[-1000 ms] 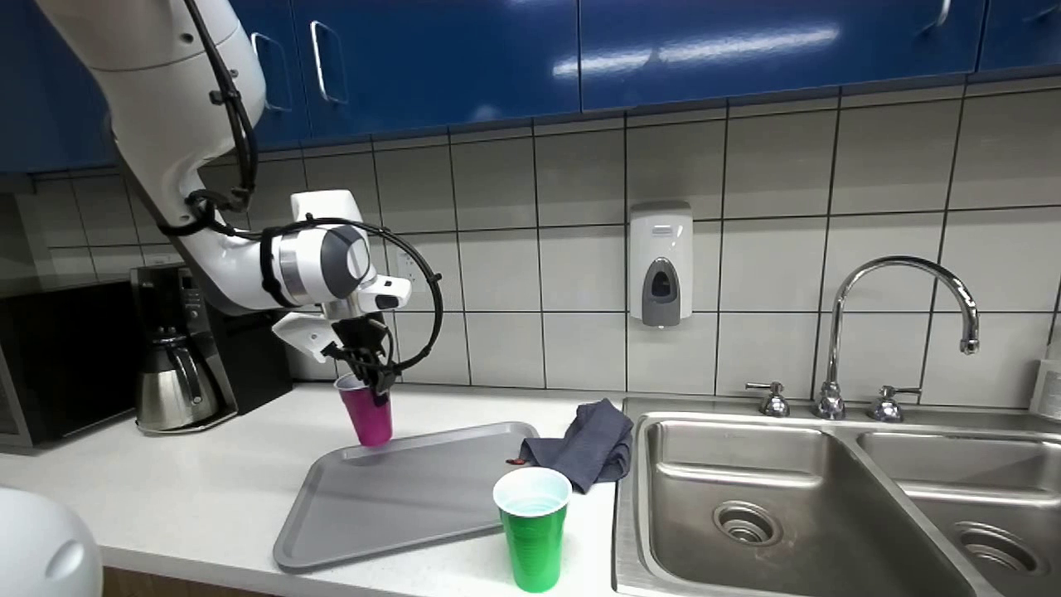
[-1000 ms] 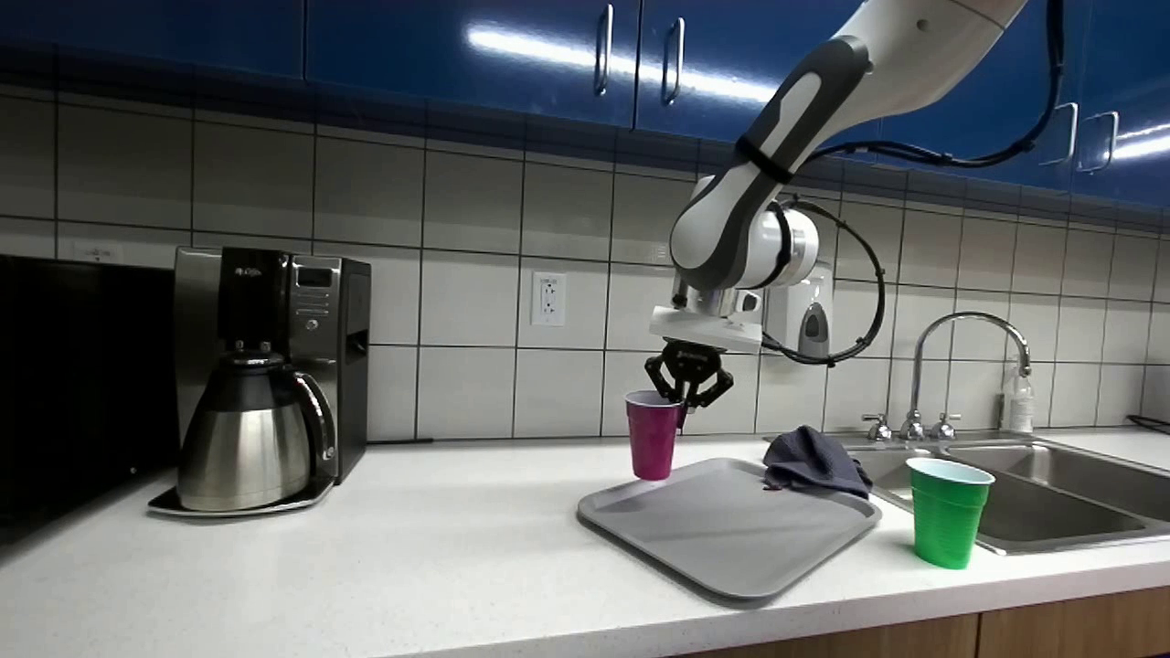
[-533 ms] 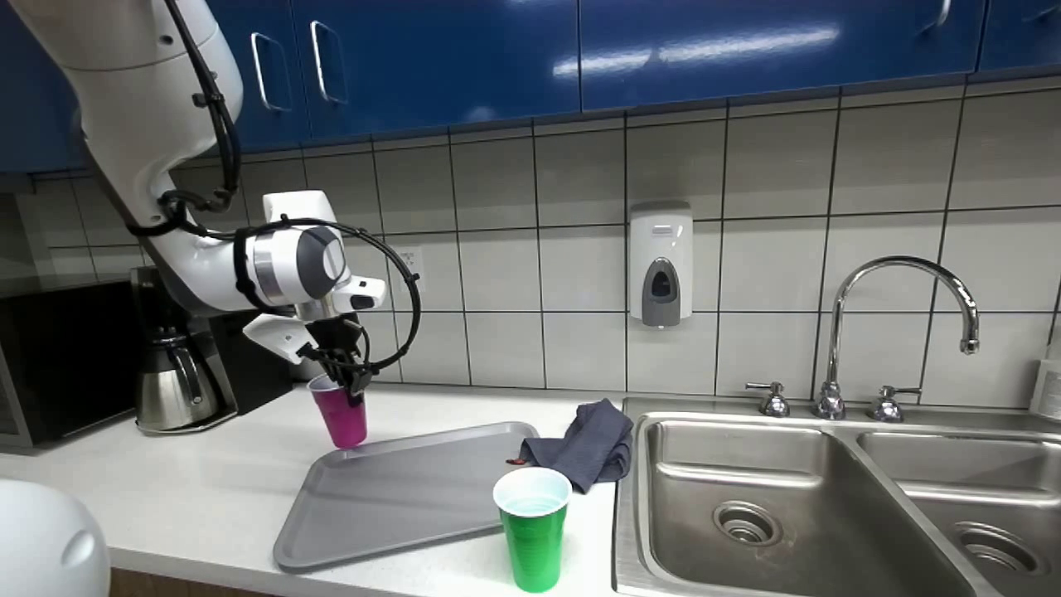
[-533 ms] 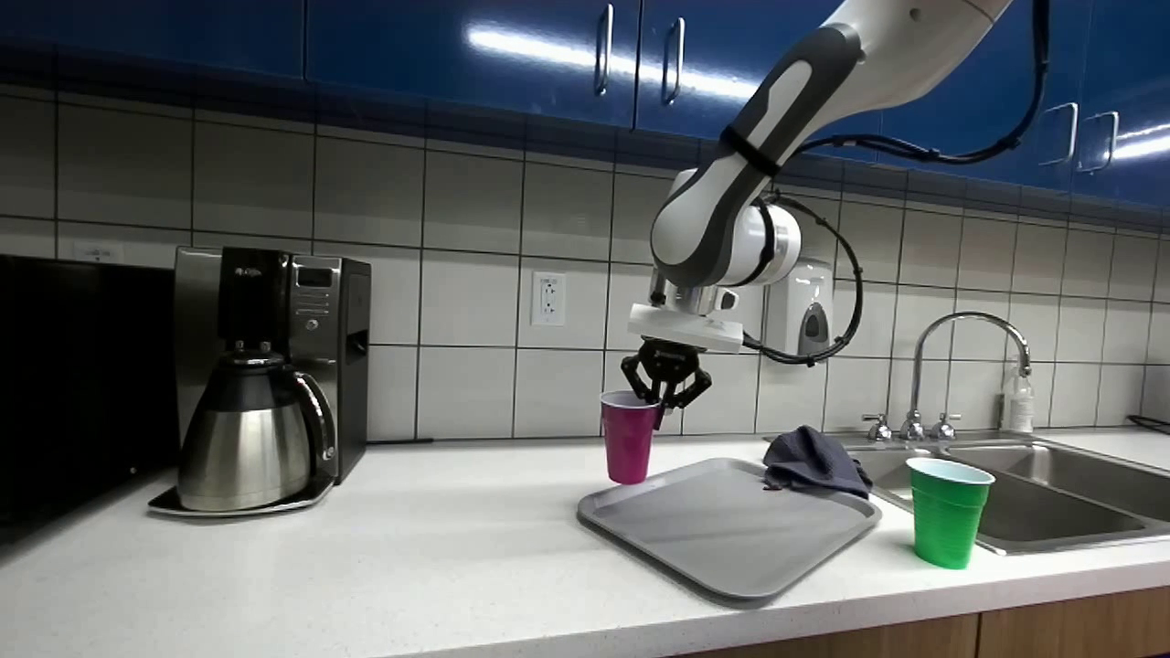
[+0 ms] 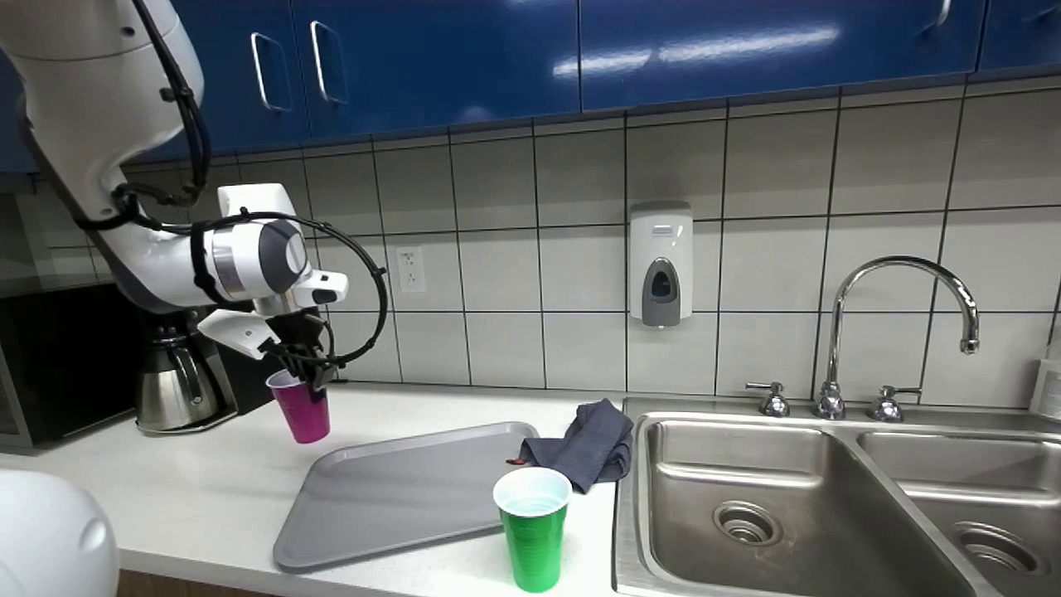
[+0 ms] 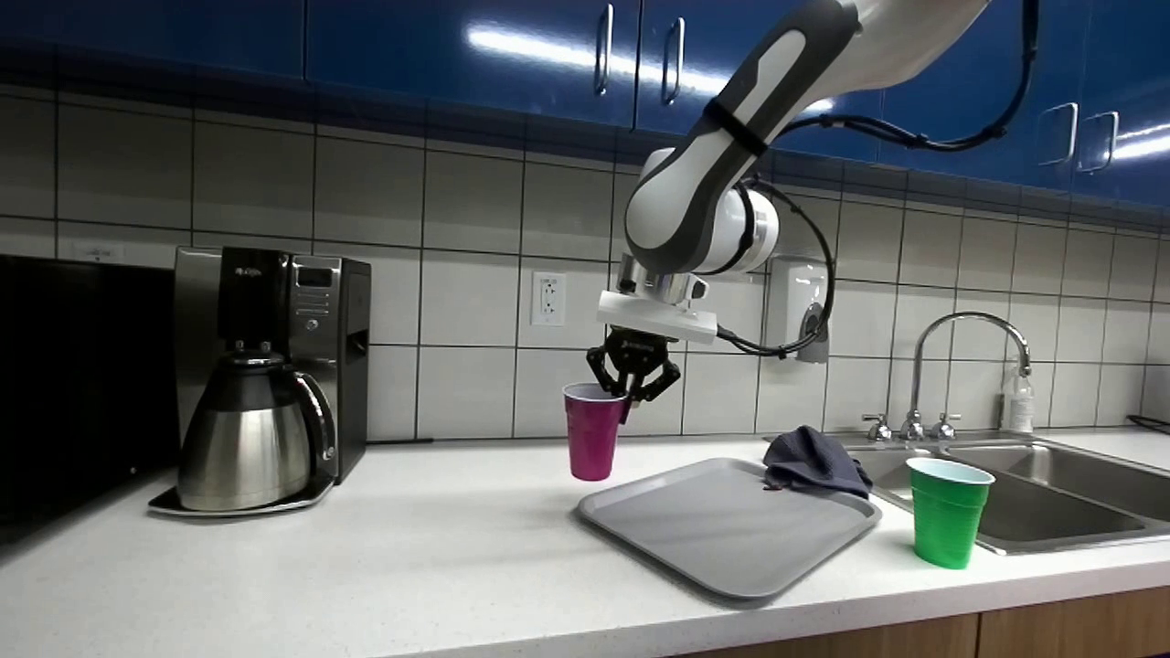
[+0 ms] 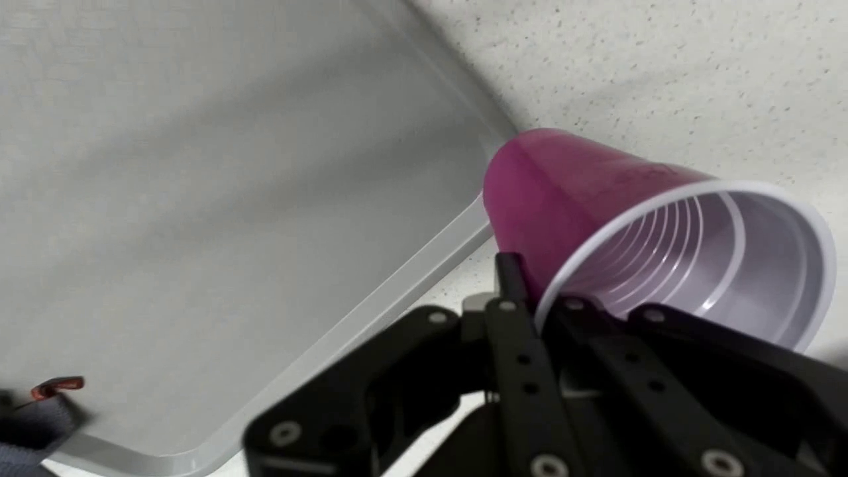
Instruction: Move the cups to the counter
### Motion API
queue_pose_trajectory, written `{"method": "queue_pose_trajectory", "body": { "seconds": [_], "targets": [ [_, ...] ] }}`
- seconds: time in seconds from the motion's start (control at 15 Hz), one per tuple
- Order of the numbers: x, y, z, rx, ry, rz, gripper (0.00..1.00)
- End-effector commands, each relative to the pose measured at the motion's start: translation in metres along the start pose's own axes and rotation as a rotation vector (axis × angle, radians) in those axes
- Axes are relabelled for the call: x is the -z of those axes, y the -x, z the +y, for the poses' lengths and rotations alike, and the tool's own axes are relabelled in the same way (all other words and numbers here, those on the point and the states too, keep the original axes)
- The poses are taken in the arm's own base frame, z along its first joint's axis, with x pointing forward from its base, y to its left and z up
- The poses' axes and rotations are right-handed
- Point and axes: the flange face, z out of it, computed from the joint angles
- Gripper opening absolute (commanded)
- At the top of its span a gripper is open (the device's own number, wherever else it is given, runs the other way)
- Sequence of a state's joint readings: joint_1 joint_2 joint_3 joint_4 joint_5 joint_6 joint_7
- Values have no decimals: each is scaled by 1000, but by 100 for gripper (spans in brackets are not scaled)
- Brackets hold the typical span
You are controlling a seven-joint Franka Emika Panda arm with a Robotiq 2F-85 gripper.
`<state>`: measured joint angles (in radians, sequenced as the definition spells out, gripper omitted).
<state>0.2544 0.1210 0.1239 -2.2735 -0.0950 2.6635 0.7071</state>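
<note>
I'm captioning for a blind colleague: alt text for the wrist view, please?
A robot hand pinches a magenta cup by its rim, its pale interior showing. Beneath, a grey tray fills much of the left, speckled off-white counter the right; a dark cloth and something red show at lower left.

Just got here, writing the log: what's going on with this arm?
A white robot arm holds a tapered magenta plastic tumbler by its rim, black pincer shut on it. The tumbler hangs tilted, apparently clear of the flat off-white worktop, near a corner of the grey rectangular tray. A tapered bright green plastic tumbler stands upright on the worktop between tray and double-bowl steel sink, not gripped.
</note>
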Motion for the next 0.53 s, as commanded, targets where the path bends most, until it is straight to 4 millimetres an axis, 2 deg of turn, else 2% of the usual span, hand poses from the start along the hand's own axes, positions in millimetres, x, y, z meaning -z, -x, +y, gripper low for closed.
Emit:
{"method": "queue_pose_trajectory", "body": {
  "seconds": [0.0, 0.27, 0.47],
  "targets": [
    [18, 15, -19, 12, -17, -7, 1],
    [16, 26, -36, 41, -31, -17, 1],
    [11, 31, -41, 54, -29, -25, 1]
  ]
}}
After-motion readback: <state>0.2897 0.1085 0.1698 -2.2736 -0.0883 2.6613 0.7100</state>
